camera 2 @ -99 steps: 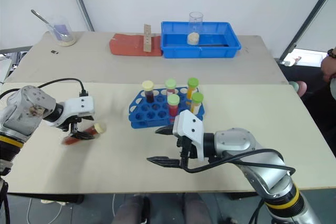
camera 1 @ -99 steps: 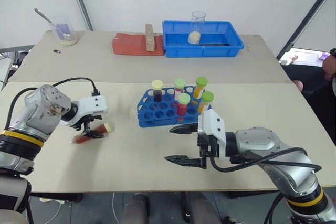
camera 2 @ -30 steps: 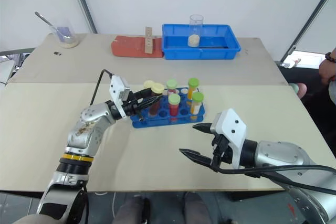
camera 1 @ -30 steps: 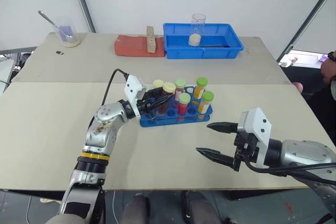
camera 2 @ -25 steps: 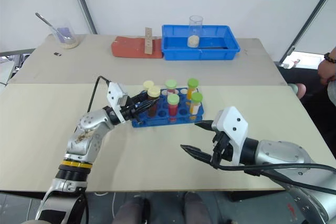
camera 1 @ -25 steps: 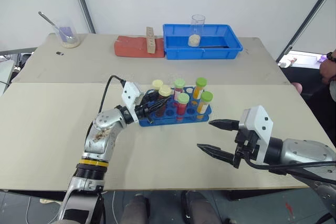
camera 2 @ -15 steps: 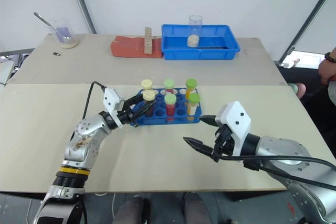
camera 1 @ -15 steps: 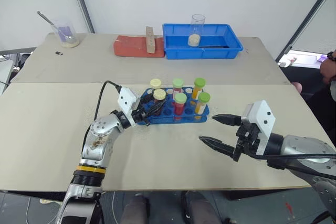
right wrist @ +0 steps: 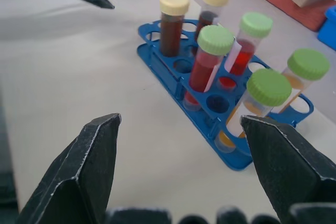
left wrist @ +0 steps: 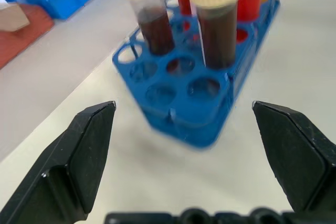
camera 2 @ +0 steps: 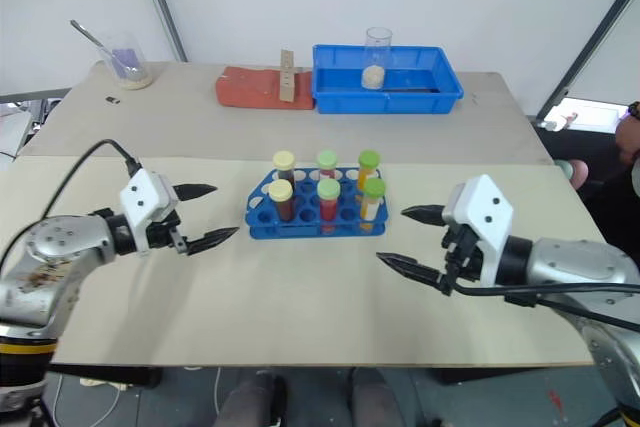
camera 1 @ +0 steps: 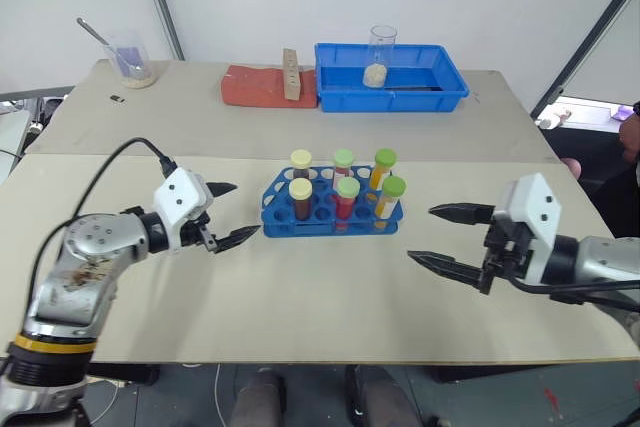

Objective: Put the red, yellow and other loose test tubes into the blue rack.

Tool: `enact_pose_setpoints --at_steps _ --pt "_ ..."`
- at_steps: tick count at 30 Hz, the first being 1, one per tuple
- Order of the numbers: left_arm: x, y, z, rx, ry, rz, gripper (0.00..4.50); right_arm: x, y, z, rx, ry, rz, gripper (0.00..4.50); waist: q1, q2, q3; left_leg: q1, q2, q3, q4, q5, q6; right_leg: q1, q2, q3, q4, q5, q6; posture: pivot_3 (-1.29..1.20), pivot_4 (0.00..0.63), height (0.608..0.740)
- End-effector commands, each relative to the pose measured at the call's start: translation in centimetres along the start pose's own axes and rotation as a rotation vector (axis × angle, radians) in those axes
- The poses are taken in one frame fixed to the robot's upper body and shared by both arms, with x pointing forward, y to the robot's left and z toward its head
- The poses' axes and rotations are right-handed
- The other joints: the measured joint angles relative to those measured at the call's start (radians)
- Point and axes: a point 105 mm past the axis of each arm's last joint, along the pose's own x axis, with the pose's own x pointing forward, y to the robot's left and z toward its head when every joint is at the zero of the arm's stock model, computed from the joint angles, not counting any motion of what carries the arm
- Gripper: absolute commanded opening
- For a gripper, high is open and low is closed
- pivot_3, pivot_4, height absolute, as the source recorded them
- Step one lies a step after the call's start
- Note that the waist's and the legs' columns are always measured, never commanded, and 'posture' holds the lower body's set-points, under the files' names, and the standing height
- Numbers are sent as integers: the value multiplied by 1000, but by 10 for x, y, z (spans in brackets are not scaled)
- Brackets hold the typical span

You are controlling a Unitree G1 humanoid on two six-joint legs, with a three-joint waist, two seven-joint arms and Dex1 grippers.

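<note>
The blue rack (camera 1: 325, 211) stands mid-table with several capped tubes upright in it. Two hold dark red-brown liquid under cream caps (camera 1: 299, 190), two hold red liquid under green caps (camera 1: 347, 188), and two hold yellow liquid under green caps (camera 1: 391, 187). My left gripper (camera 1: 241, 211) hovers just left of the rack, open and empty, pointing at it. In the left wrist view the near dark tube (left wrist: 218, 22) sits in the rack's (left wrist: 194, 111) front row. My right gripper (camera 1: 422, 233) hangs open and empty to the right of the rack.
At the back stand a blue tray (camera 1: 395, 100) holding a glass beaker (camera 1: 378, 55) with powder, a red block (camera 1: 255, 85) with a wooden piece (camera 1: 291, 72), and a cup with a spoon (camera 1: 133, 62). A person's hand (camera 1: 630, 137) shows at the right edge.
My left gripper has opened, let go of the dark cream-capped tube now standing in the rack, and pulled back to the left. My right gripper drifted right.
</note>
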Motion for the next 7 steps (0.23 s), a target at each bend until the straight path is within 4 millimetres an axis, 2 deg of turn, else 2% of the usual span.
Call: enact_pose_setpoints --at_steps 1,7 --pt "-11 4 16 23 -24 4 4469 -15 -10 9 -60 -6 -20 4072 0 0 0 -1 0 0 0 0 0 -1 0 0 0 0 0 0 150 740" --pt "-11 3 19 5 -53 -4 4469 -19 -18 9 -75 5 -25 4072 -1 0 0 -4 0 1 0 0 0 -6 0 0 1 0 0 0 150 740"
